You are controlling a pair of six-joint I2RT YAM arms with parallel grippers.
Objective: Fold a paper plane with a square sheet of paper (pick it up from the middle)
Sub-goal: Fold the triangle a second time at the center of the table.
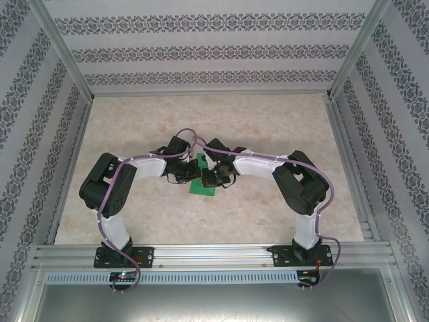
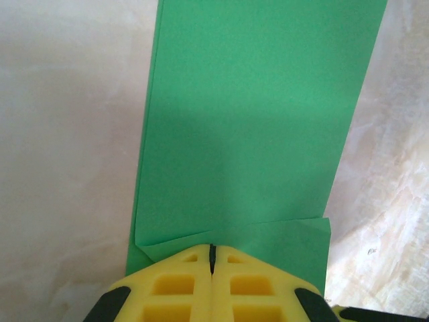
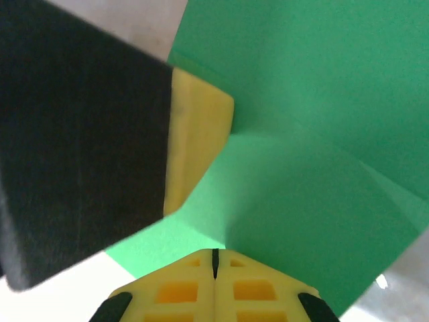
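Top external view: both arms bend inward and meet over the middle of the table (image 1: pixel 134 134). There the left pincer (image 1: pixel 182 171) and the right pincer (image 1: pixel 216 178) crowd together over the green paper (image 1: pixel 201 186), which lies partly hidden beneath them. Left wrist view: the left pincer (image 2: pixel 212 258) has its yellow fingers (image 2: pixel 174 285) nearly closed, the tips at the near edge of the green paper (image 2: pixel 255 121). The paper runs away from the tips as a long band on the pale marbled table (image 2: pixel 67 134), and a narrow folded flap crosses it just ahead of the tips. Right wrist view: the right pincer (image 3: pixel 215 261) is fully closed, its tips against the green paper (image 3: pixel 322 134), which carries a slanting crease on the right. One yellow finger (image 3: pixel 198 141) of the left pincer, with its black body, comes in from the left and touches the paper. The left pincer most likely has a layer of paper pinched; whether the right pincer has one cannot be told.
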